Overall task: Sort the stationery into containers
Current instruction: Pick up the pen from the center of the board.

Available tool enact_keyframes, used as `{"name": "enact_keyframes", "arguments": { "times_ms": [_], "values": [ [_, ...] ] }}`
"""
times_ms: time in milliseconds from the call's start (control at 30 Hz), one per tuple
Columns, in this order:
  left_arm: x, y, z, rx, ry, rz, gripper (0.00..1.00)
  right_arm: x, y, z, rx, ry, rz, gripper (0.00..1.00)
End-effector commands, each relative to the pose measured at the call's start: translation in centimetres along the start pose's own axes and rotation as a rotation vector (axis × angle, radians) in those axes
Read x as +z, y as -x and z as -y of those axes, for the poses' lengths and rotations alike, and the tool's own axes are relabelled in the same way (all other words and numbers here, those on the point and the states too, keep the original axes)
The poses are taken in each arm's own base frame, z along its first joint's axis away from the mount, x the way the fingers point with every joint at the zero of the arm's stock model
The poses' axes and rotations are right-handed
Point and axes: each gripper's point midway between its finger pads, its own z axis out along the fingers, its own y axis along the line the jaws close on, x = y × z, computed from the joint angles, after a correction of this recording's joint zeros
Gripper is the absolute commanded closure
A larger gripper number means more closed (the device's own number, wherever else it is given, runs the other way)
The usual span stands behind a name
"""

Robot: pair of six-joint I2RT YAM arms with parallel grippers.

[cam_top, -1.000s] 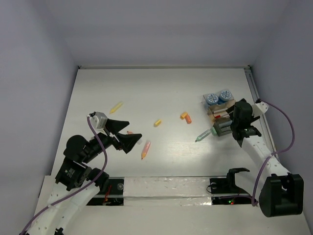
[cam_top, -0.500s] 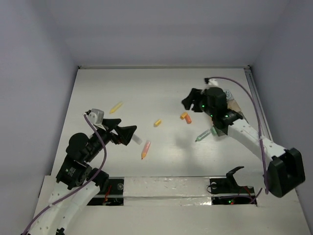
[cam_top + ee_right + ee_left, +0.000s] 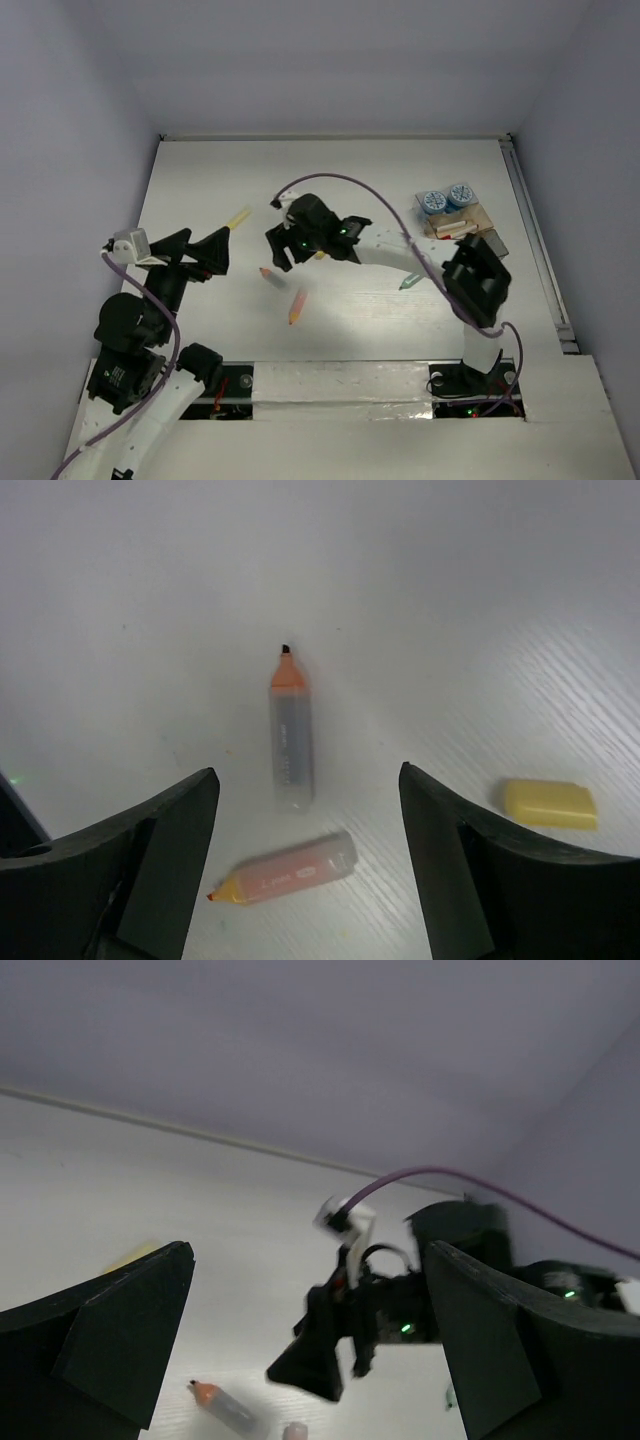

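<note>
Two shallow containers sit together at the right of the overhead view. One is a tan wood-coloured tray [image 3: 470, 216]. The other is a grey plastic tray [image 3: 494, 242] just below it, mostly covered by the right arm, so its contents cannot be seen. A pale stick with a red end [image 3: 455, 230] lies in the tan tray. Two round blue-and-white pots [image 3: 446, 198] stand side by side at its upper edge; whether they are inside it or just behind it cannot be told.

The rest of the stationery lies loose on the white table [image 3: 340, 170]:
- A clear grey pen with an orange tip [image 3: 290, 735] is at the centre.
- A pink-orange pen with a yellow tip [image 3: 290, 865] is just below it.
- A short yellow stub [image 3: 550, 803] is off to the right in the wrist view.
- A yellow pen [image 3: 238, 217] is at the upper left.
- A green pen [image 3: 410, 282] is at the lower right.

The right gripper [image 3: 280, 250] hangs over the grey pen with its jaws spread wide, one on each side of the pen without touching it, and holds nothing. The left gripper [image 3: 200, 242], at the left of the frame, is fully spread and empty.
</note>
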Motion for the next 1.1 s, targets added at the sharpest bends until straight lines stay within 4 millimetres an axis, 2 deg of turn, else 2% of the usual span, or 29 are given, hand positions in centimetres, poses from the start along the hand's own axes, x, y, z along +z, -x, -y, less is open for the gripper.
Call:
{"name": "enact_keyframes", "arguments": {
  "times_ms": [0, 133, 333, 533, 633, 667, 733, 767, 867, 933, 967, 1000, 1067],
  "values": [
    [-1.0, 4.2, 0.4, -0.034, 0.015, 0.124, 0.01, 2.2, -1.5, -2.4, -0.154, -0.016, -0.119, 0.21],
    [-0.9, 4.1, 0.1, -0.032, 0.035, 0.113, 0.01, 5.5, -2.5, -2.7, -0.212, -0.065, -0.181, 0.19],
    [-1.0, 3.7, 0.0, -0.034, 0.033, 0.098, 0.01, 7.3, -4.4, -2.7, -0.22, -0.067, -0.237, 0.19],
    [-0.7, 2.9, -0.1, -0.033, 0.034, 0.082, 0.01, 8.8, -6.1, -1.7, -0.223, -0.098, -0.291, 0.26],
    [-0.6, 2.2, -0.2, -0.036, 0.032, 0.067, 0.01, 9.6, -7.0, -1.0, -0.224, -0.128, -0.317, 0.35],
    [-0.6, 2.0, -0.2, -0.037, 0.03, 0.065, 0.01, 9.8, -6.8, -1.0, -0.225, -0.13, -0.313, 0.5],
    [-0.5, 1.4, -0.4, -0.036, 0.03, 0.05, 0.01, 10.0, -7.0, -0.9, -0.221, -0.137, -0.324, 0.62],
    [-0.4, 1.1, -0.4, -0.037, 0.027, 0.044, 0.01, 10.2, -7.2, -0.7, -0.22, -0.147, -0.329, 0.73],
    [-0.3, 0.1, -0.5, -0.036, 0.027, 0.017, 0.01, 10.0, -6.1, -0.5, -0.212, -0.181, -0.301, 0.88],
    [-0.2, -0.9, -0.7, -0.034, 0.028, -0.011, 0.01, 9.6, -4.4, -0.2, -0.206, -0.218, -0.247, 0.93],
    [0.0, -1.3, -0.7, -0.033, 0.027, -0.023, 0.01, 9.2, -3.2, 0.4, -0.184, -0.232, -0.22, 0.96],
    [0.2, -2.2, -0.7, -0.032, 0.02, -0.047, 0.01, 8.4, -0.8, 0.2, -0.152, -0.229, -0.151, 0.97],
    [0.6, -3.2, -0.5, -0.037, 0.01, -0.082, 0.01, 6.8, 2.4, 1.3, -0.102, -0.249, -0.061, 1.0]
  ]
}}
